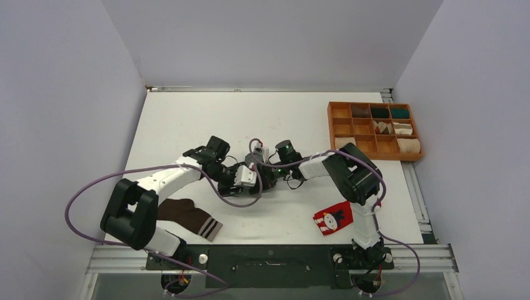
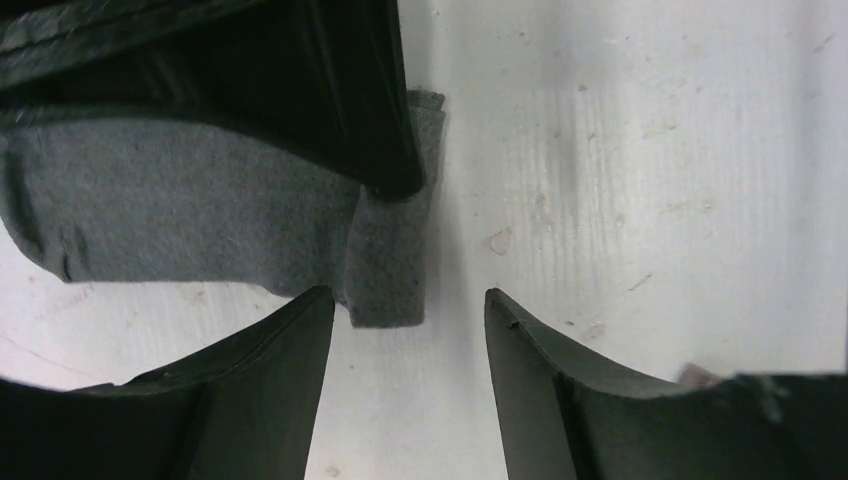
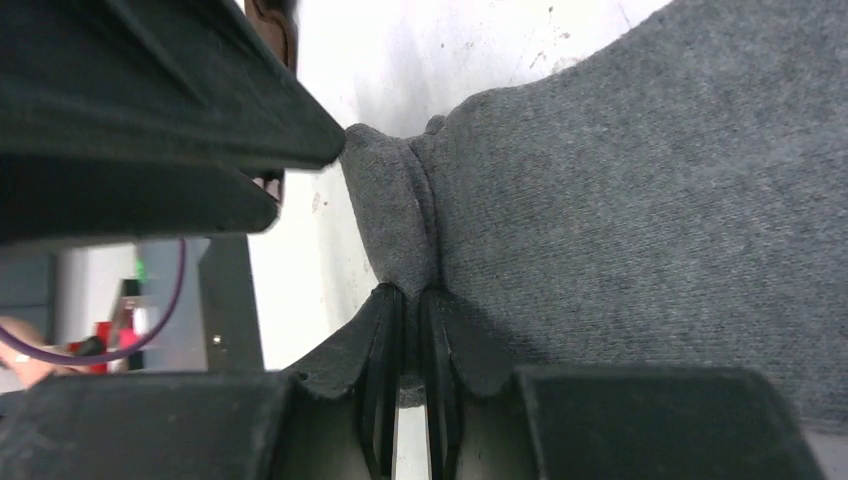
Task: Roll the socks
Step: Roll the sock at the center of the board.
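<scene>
R hand (image 3: 405, 300): jaws pressed tight together, pinching a raised fold of the grey sock (image 3: 650, 200) betw its tips. The fabric bunches up just above the pinch.

L hand (image 2: 407, 305): jaws apart, approx half spread, gripping nothing. The folded end of the grey sock lies on the table (image 2: 650, 200) in that gap, just beside the finger at 9 o'clock; can't tell if they touch. In the L wrist view one R hand finger comes in from 11 o'clock w/ its tip on the fold. The rest of the sock spreads flat toward 9 o'clock.

Top view: both hands meet at table centre, and the arms cover the grey sock there.

The brown sock (image 1: 184, 212) w/ pale-striped cuff lies flat at 7 o'clock, next to the L arm, cuff end toward the near edge. The red sock (image 1: 333, 219) w/ white figure lies at 5 o'clock, just beside the R arm's lower link.

A wooden tray (image 1: 334, 128) sits at 2 o'clock by the table's R edge, well apart from all 3 socks. It has several compartments, some holding rolled bundles.
</scene>
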Robot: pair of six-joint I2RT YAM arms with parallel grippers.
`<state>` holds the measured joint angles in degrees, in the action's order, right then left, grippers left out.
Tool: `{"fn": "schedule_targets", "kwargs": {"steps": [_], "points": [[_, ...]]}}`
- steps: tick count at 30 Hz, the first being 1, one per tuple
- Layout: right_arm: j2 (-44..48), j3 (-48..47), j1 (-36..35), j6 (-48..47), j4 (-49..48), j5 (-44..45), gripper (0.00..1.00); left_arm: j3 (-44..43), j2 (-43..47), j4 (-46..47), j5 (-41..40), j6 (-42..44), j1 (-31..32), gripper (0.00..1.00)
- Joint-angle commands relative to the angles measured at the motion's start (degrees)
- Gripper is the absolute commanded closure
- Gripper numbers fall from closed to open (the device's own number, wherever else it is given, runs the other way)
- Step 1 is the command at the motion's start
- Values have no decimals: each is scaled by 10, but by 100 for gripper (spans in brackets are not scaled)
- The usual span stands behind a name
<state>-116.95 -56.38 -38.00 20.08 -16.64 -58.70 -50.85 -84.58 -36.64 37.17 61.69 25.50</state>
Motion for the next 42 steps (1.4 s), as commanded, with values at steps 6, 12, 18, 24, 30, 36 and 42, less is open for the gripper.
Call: {"fn": "schedule_targets", "kwargs": {"steps": [6, 12, 18, 24, 30, 36, 42], "points": [[-77, 1, 21, 73, 31, 17, 95, 27, -51, 130, -149, 68, 70, 51], [-77, -5, 25, 74, 23, 21, 94, 37, -71, 139, -174, 42, 86, 94], [13, 8, 30, 14, 27, 30, 56, -11, -85, 34, -139, -24, 82, 100], [146, 72, 33, -48, -17, 66, 35, -55, -136, -62, -71, -60, 40, 100], [224, 181, 29, -94, -91, 106, 27, -143, -230, -162, 0, -71, 2, 100], [296, 273, -11, -196, -193, 213, 19, -193, -276, -218, 36, -63, -9, 100], [214, 163, 9, -124, -19, 280, 24, -132, -210, -147, 26, -62, -3, 100]]}}
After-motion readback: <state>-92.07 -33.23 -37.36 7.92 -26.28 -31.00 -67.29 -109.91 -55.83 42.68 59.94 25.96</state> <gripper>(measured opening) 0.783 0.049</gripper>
